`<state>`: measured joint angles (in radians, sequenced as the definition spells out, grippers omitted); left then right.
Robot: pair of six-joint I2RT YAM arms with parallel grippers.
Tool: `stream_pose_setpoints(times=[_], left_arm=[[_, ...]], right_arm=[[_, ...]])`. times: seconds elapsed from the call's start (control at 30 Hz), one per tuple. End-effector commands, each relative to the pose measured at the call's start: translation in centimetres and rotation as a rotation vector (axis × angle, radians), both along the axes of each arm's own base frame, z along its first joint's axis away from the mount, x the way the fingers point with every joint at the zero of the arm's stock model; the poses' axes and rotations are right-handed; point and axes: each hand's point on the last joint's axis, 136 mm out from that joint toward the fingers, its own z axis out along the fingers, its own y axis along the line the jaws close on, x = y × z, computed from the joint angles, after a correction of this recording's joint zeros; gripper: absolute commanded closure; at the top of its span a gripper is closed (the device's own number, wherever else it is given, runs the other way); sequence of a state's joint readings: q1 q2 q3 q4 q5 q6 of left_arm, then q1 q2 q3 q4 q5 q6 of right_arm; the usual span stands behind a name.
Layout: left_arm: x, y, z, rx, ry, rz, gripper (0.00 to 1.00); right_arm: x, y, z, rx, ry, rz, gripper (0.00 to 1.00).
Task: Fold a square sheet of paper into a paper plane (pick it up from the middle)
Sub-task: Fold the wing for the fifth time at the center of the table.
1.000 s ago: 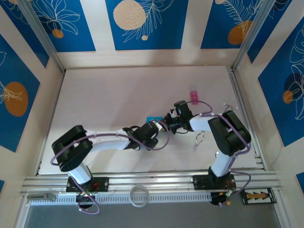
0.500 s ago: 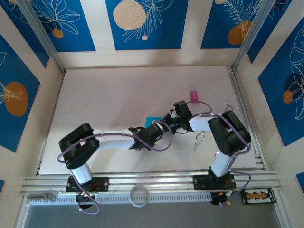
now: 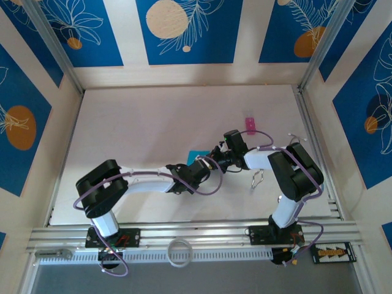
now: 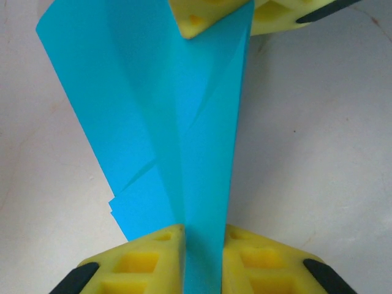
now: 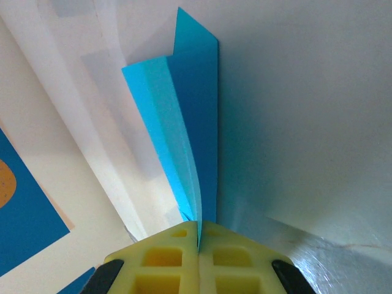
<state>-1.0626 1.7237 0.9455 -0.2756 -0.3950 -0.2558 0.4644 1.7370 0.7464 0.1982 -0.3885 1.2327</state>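
Right at the near edge, a white ring (image 3: 179, 252) lies on the metal rail (image 3: 214, 233) between the two arm bases. Farther in, both arms reach to the middle of the table (image 3: 141, 122) and meet. The left gripper (image 4: 203, 248) is closing on the blue paper (image 4: 174, 122), which stands up folded between its yellow fingers (image 4: 147, 260). The right gripper (image 5: 198, 236) pinches the other end tight, nose to nose with the left one. From above, the arms cover most of the paper, and a blue corner peeks out. A small wire clip (image 3: 257, 178) lies beside the right arm. Beyond it, a pink thing (image 3: 250, 125) sits apart. Blue leaf panels (image 3: 184, 30) stand at the back.
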Motion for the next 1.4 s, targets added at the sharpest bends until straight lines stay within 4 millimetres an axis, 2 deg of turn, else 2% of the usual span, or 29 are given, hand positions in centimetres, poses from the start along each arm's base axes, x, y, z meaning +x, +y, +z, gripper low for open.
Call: stream_pose_setpoints(times=[0.0,0.3,0.57,0.67,0.87,1.13,1.37], left_arm=[[0.1,0.0,0.4,0.021,-0.013,0.004,0.82],[0.1,0.0,0.2,0.015,-0.012,0.016,0.94],[-0.1,0.3,-0.4,0.028,0.008,0.038,0.95],[-0.2,0.2,-0.7,0.014,0.021,0.054,0.98],[-0.6,-0.1,-1.4,-0.049,0.06,0.083,1.0],[-0.8,-1.2,-1.2,-0.176,0.125,0.096,1.0],[-0.7,-1.5,-1.1,-0.321,0.214,0.137,1.0]], right_arm=[[-0.2,0.2,1.0,0.011,-0.013,-0.002,0.98],[-0.1,0.2,1.1,0.014,-0.015,-0.002,0.98],[-0.2,0.0,1.0,0.006,-0.016,-0.003,0.97],[-0.3,-0.1,1.1,-0.002,-0.028,0.007,0.93],[-0.4,-2.4,1.7,-0.102,-0.071,-0.003,0.78],[-1.1,-5.6,1.9,-0.164,-0.081,-0.044,0.75],[-1.5,-5.9,2.1,-0.158,-0.083,-0.052,0.75]])
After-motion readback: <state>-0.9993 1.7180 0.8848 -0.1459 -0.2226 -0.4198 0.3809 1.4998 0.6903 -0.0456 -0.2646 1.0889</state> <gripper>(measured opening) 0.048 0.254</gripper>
